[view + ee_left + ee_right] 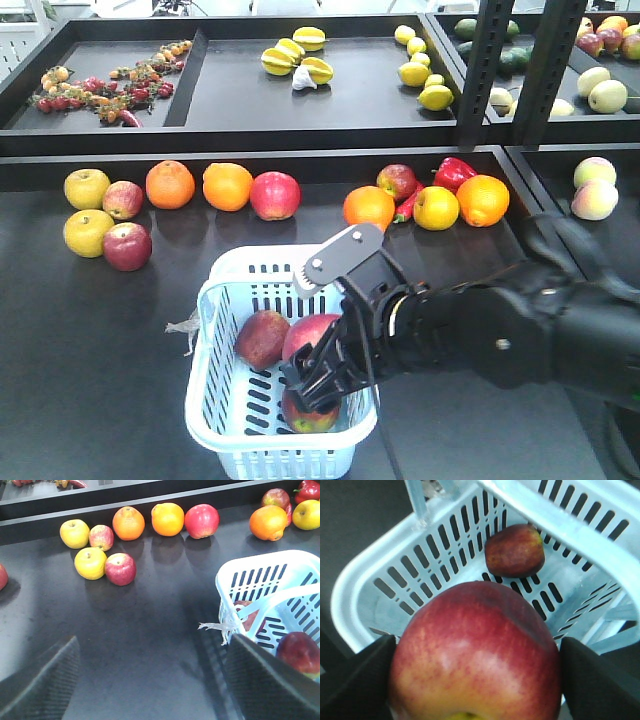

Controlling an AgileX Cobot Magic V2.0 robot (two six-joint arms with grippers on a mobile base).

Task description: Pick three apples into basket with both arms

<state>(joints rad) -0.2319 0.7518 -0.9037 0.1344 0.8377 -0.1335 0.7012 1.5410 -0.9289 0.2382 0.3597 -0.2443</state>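
Observation:
The pale blue basket [215, 400] stands on the dark table near the front edge. My right gripper [312, 388] reaches down into it from the right and is shut on a red apple [477, 655]; both fingers press its sides. A second apple [515, 550] lies on the basket floor beyond it. From the front I see apples in the basket at the left [262, 338], the middle [312, 332] and the near end [308, 415]. My left gripper [155, 690] hovers open over bare table left of the basket [235, 580], nothing between its fingers [42, 680].
Loose fruit lies along the table's far side: yellow apples [87, 187], oranges [170, 184], red apples [275, 195] and a red pepper [455, 172]. Behind it rises a shelf rim [250, 140] with trays. A black post [485, 80] stands at the right.

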